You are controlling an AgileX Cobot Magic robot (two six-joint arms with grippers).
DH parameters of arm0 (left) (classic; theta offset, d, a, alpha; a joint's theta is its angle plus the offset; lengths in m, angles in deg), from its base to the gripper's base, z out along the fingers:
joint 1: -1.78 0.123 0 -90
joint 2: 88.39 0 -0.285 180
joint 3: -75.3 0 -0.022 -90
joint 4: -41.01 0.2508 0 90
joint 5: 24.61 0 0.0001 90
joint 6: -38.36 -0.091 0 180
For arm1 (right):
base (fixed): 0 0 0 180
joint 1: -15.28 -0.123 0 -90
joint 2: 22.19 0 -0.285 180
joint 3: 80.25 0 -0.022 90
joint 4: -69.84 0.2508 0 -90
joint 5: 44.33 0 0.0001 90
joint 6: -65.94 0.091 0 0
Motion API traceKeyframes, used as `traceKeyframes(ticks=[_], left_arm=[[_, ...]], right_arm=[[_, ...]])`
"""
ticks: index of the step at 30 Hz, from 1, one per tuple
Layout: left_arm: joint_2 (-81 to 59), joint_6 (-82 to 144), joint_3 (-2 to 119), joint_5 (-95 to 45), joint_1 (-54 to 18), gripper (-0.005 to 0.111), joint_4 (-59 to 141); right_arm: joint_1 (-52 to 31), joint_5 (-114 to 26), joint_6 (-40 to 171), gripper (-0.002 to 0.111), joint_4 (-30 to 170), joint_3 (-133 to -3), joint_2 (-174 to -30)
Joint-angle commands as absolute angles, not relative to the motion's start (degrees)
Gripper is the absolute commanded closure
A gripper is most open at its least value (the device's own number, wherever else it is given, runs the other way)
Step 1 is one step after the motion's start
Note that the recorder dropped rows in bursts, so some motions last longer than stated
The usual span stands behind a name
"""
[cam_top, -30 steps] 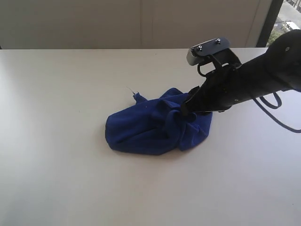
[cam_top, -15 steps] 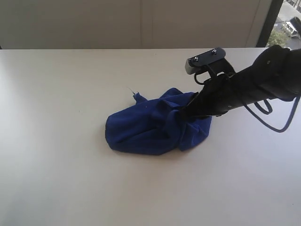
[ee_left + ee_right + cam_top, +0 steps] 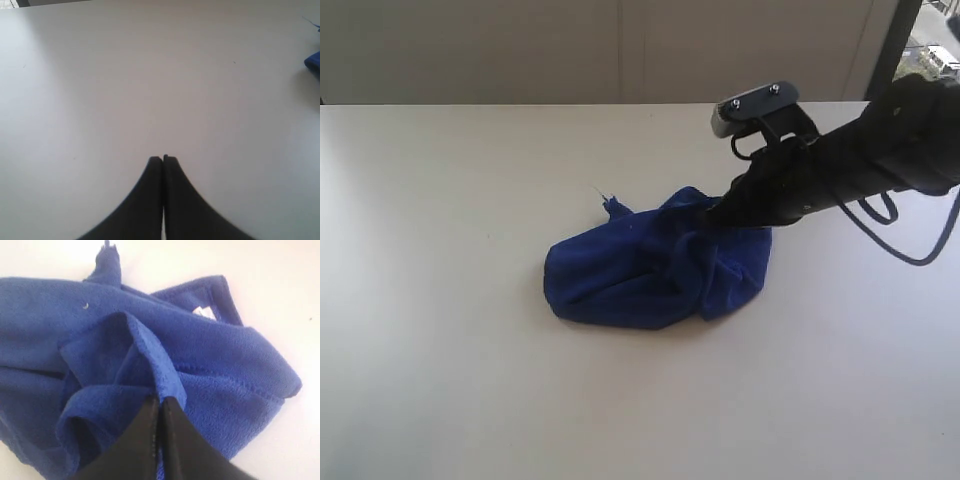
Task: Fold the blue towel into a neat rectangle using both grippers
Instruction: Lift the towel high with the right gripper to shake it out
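Now | white table (image 3: 440,380) | right end effector (image 3: 159,399) pinching blue towel (image 3: 620,280) | left end effector (image 3: 163,158) clenched

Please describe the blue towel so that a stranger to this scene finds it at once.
On the wide pale table, look near the middle, where the right arm's end effector meets a dark heap. That is the blue towel: crumpled, fuzzy, and the only cloth in view.

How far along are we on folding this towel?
Done: nothing; the fuzzy royal-blue towel lies crumpled on the white table. In hand: the right gripper is shut on a raised ridge of it. Remaining: spreading and folding; the left gripper is shut, empty, away from it.
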State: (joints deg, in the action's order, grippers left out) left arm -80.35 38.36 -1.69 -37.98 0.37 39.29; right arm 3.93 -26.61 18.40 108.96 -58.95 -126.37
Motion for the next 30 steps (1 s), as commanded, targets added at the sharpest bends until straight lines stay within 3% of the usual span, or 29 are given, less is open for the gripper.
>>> traceKeyframes(ticks=[1,17,30], left_arm=[[-80.6,38.4,-1.9,-37.9,0.5,0.107,39.3],[-80.6,38.4,-1.9,-37.9,0.5,0.107,39.3],[-80.6,38.4,-1.9,-37.9,0.5,0.107,39.3]], right_arm=[[3.8,-24.0,18.1,0.108,108.9,-61.2,-121.7],[3.8,5.8,25.9,0.108,108.8,-84.0,-112.5],[0.0,16.7,29.1,0.108,111.5,-93.0,-112.8]])
